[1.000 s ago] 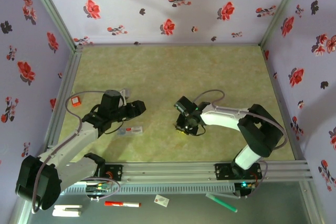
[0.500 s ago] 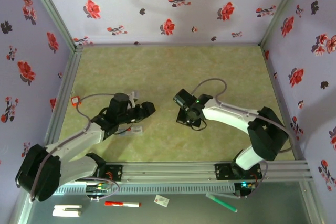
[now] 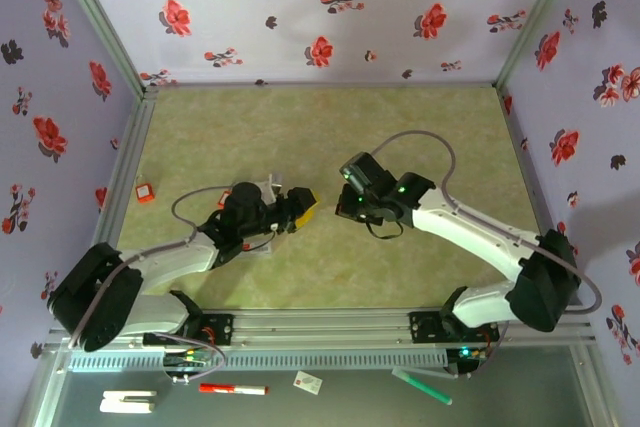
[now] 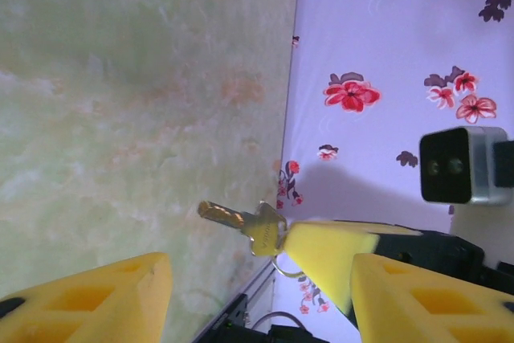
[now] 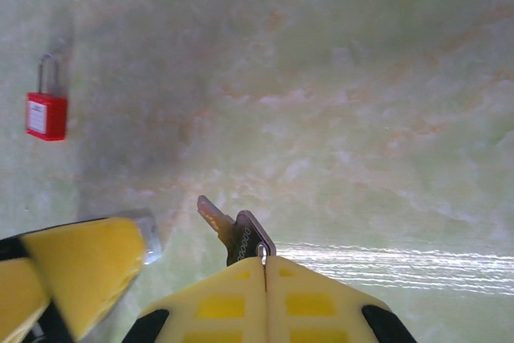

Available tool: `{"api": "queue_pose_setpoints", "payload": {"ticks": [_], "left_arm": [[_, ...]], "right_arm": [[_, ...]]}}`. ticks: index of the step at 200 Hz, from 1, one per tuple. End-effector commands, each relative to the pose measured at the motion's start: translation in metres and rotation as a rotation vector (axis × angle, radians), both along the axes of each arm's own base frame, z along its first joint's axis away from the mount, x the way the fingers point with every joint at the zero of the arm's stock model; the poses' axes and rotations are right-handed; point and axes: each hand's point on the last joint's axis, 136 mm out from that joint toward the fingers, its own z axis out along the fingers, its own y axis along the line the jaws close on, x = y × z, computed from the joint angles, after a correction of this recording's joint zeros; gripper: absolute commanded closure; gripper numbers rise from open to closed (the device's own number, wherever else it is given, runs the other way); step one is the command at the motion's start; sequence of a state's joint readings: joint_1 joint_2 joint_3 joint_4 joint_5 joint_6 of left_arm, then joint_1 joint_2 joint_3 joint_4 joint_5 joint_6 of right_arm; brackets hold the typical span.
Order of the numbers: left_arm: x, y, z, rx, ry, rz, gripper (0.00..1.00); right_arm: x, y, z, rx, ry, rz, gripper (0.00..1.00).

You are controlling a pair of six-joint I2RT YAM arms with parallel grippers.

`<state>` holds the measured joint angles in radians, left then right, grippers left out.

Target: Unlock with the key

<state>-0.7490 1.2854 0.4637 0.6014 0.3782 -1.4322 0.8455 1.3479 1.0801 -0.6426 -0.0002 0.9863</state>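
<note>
Two arms meet mid-surface in the top view: left arm (image 3: 170, 257) comes in from the left and right arm (image 3: 470, 232) from the right, tips facing each other, near but not touching, over the green surface (image 3: 300, 127). On the left jaws the yellow fingers (image 3: 303, 209) stand apart; the right jaws are too small here to read. A red padlock (image 3: 146, 192) lies by the left edge, well apart from both arms. Left wrist view: the left jaws stand apart, one yellow finger at each bottom corner, the key visible in the gap. Across that gap sits the key (image 4: 250, 226), head pinched in a yellow fingertip (image 4: 321, 251) of the right jaws, blade pointing left, seen against the line where surface meets flowered wall (image 4: 385, 54). A thin ring (image 4: 281, 267) hangs below the key head. A black-fronted camera box (image 4: 454, 165) sits above that right fingertip. Right wrist view: the right jaws are pressed together, clamped on the key head, the blade sticking out up and to the left. One yellow finger of the left jaws shows at lower left, just beside the key, with a blurred grey bit at its tip that I cannot identify. The red padlock lies flat at upper left, well apart from the key.
</note>
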Motion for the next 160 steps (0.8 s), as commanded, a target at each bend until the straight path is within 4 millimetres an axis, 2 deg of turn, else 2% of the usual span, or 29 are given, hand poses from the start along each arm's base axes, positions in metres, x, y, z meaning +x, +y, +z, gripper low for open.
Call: {"api": "queue_pose_setpoints", "payload": {"ticks": [1,22,47,80,117,160], "left_arm": [[-0.001,-0.007,0.002,-0.095,0.065,0.01,0.4],[0.002,-0.007,-0.01,-0.109,0.113,0.034,0.41],[0.009,-0.01,-0.009,-0.176,0.135,0.065,0.42],[0.016,-0.013,-0.006,-0.266,0.152,0.101,0.41],[0.019,-0.019,-0.003,-0.319,0.176,0.108,0.41],[0.022,-0.015,0.001,-0.322,0.157,0.128,0.57]], "right_arm": [[0.004,0.011,0.023,0.084,-0.061,0.017,1.0],[0.004,0.018,0.028,0.13,-0.066,0.025,1.0],[0.001,0.028,0.026,0.186,-0.053,0.03,1.0],[0.001,0.03,0.025,0.21,-0.058,0.027,1.0],[0.0,0.039,0.026,0.257,-0.056,0.034,1.0],[-0.005,0.035,0.02,0.264,-0.048,0.024,1.0]]}}
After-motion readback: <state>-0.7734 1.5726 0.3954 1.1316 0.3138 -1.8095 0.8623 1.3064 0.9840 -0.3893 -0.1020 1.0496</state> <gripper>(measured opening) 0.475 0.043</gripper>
